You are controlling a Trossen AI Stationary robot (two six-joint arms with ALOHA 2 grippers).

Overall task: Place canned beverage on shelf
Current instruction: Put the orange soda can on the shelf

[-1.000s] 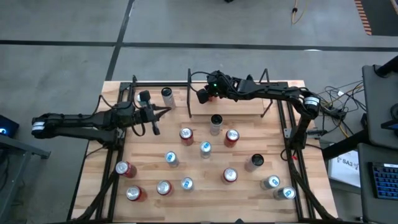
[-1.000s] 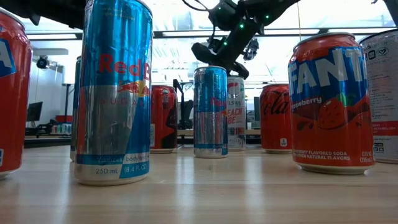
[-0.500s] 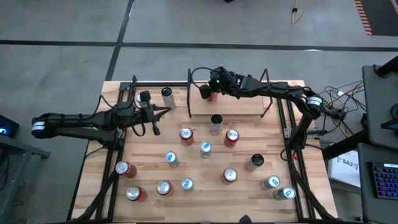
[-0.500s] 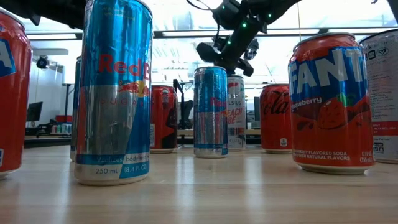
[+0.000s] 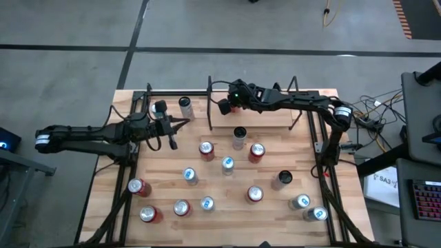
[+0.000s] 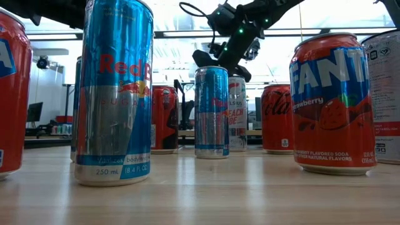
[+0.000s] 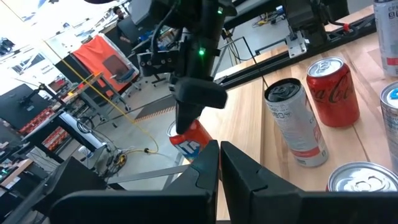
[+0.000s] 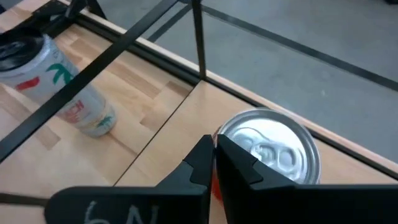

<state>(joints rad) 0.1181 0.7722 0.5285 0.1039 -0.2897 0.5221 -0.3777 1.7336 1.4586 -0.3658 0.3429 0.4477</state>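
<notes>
My right claw (image 5: 225, 105) was positioned above the far left corner of the shelf (image 5: 269, 118), with its two fingers (image 8: 239, 165) pressed together and nothing between them. A red can (image 8: 268, 152) stood upright on the shelf board directly below and just beyond those fingertips; I could not tell whether the fingers touched its rim. A white can (image 8: 56, 87) stood on the table to the left of the shelf, beyond the black side rail (image 8: 198, 37).

My left claw (image 5: 169, 128) waited over the left part of the table (image 5: 227, 207), its fingers (image 7: 242, 169) also closed on nothing.

The remaining cans stood on the table nearer than the shelf, including a tall blue can (image 6: 114, 94) and a red Fanta can (image 6: 332, 103) in the low view.
</notes>
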